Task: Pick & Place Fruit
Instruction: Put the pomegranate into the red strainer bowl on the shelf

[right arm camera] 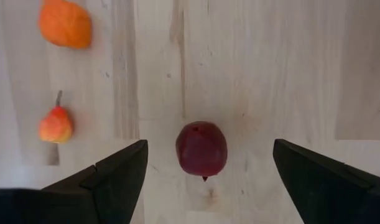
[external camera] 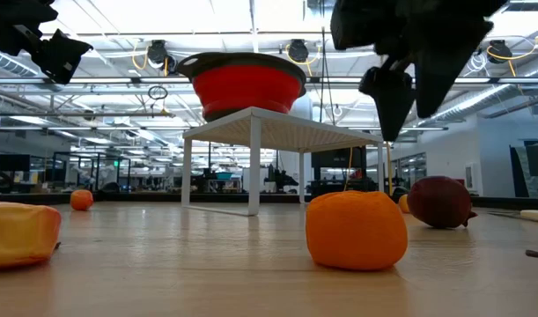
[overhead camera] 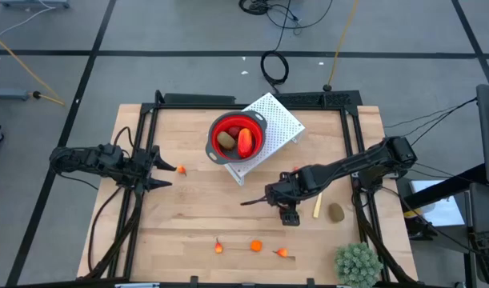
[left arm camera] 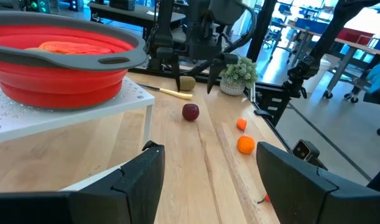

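Fruit: a small orange piece (overhead camera: 181, 169) lies on the table (overhead camera: 188, 216) just off the left gripper (overhead camera: 158, 170), fingers spread and empty. Three orange pieces (overhead camera: 255, 246) line the near edge. Centre, a red bowl (overhead camera: 237, 136) on a white perforated stand (overhead camera: 280, 120) holds three fruits. The right gripper (right arm camera: 202, 171), fingers apart, hangs over a dark red ball (right arm camera: 201, 148). No writing is legible.

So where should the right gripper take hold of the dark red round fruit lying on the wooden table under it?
Across its round middle, coming straight down from above. The dark red round fruit lies alone on the bare wooden table, with a small tip at one end, and its widest part sits between the open fingers of the right gripper. The sides look clear, so closing there should likely hold it.
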Controlling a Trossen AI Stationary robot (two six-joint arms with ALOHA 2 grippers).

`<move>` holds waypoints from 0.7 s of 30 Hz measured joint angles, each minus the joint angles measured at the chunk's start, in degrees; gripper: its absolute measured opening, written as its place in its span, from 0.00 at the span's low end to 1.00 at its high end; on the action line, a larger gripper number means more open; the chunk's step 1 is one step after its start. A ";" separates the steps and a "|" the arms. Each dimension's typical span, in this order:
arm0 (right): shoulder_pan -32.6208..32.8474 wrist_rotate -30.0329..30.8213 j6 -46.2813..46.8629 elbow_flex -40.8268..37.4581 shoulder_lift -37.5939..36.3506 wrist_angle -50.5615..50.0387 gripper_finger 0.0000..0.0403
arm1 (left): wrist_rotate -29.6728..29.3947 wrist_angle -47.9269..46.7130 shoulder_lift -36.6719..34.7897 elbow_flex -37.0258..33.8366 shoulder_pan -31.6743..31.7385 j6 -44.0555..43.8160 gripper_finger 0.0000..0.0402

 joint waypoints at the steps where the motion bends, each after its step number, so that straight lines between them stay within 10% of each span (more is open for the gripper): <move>1: 0.00 -0.03 0.01 -0.82 0.00 0.72 0.84 | 0.00 0.00 0.00 0.00 0.00 0.00 0.63; 21: 1.13 -0.11 0.03 -15.01 0.02 17.92 0.83 | 0.00 -0.01 0.02 0.00 0.00 -1.07 0.63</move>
